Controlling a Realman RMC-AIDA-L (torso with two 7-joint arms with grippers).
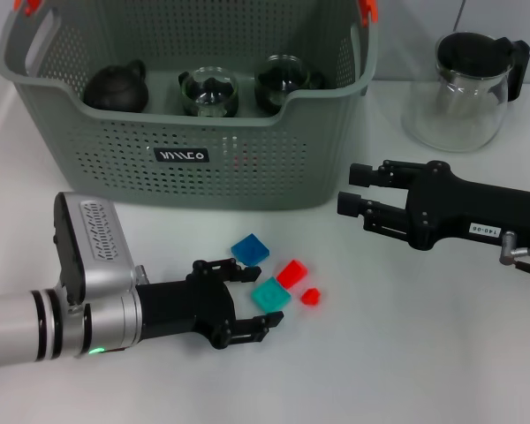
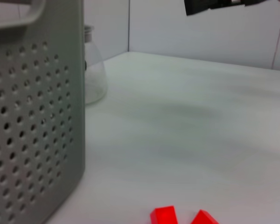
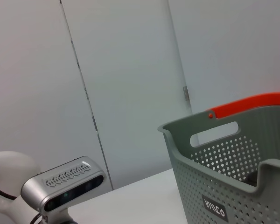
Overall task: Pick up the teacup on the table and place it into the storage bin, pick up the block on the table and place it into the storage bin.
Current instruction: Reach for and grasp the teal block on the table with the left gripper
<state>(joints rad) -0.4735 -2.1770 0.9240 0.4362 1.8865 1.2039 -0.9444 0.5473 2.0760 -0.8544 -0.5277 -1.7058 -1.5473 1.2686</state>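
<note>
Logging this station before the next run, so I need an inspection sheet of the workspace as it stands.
Surface: white table, no spills seen.
Job's things: storage bin holds a dark teapot and two glass teapots; blue block, teal block and two red blocks lie on the table.
Clutter: glass pitcher right of the bin.
Grippers: left gripper open at the blocks; right gripper open, empty.
Cables: nothing seen.
Surroundings: pale wall panels.
</note>
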